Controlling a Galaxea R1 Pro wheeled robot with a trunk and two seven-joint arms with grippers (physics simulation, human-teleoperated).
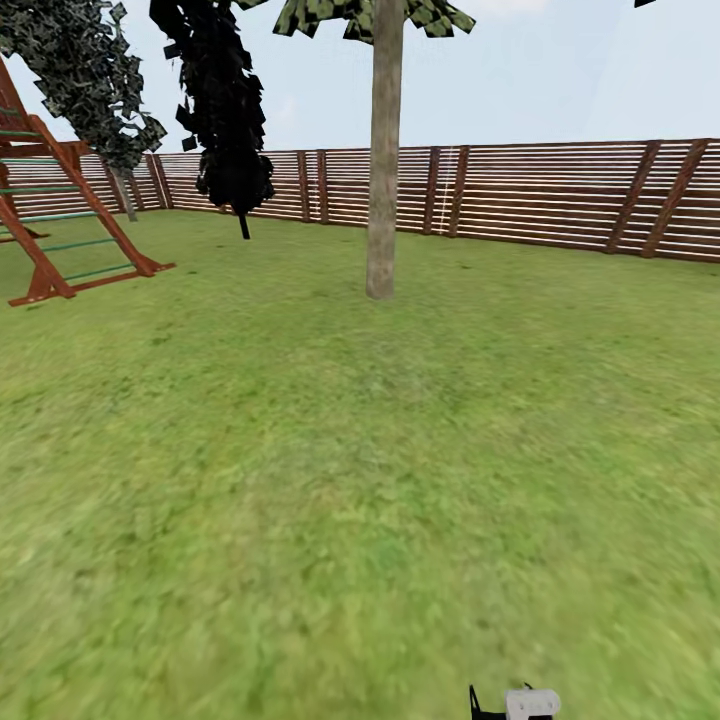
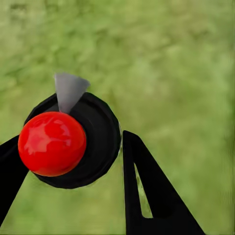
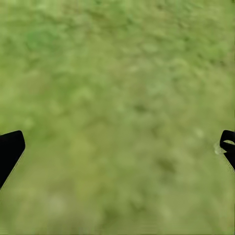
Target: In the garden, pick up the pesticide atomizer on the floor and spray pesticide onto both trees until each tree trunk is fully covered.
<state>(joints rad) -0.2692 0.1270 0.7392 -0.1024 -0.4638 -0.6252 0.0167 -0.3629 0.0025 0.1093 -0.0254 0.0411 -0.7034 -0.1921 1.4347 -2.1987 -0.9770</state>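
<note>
Head view: a tree trunk (image 1: 383,170) stands ahead across the lawn (image 1: 300,480), well apart from the robot, before the slat fence (image 1: 560,195).

Left wrist view: the left gripper (image 2: 73,161) has its fingers clamped on the pesticide atomizer (image 2: 68,139), its red cap facing the camera, carried ready for spraying.

Right wrist view: the right gripper (image 3: 117,152) has its fingers wide apart over grass, holding nothing.

The tree (image 1: 383,150) loses most of its crown past the head view's top edge. The atomizer (image 2: 68,142) hides little more than a fingertip of the left gripper (image 2: 68,161).
</note>
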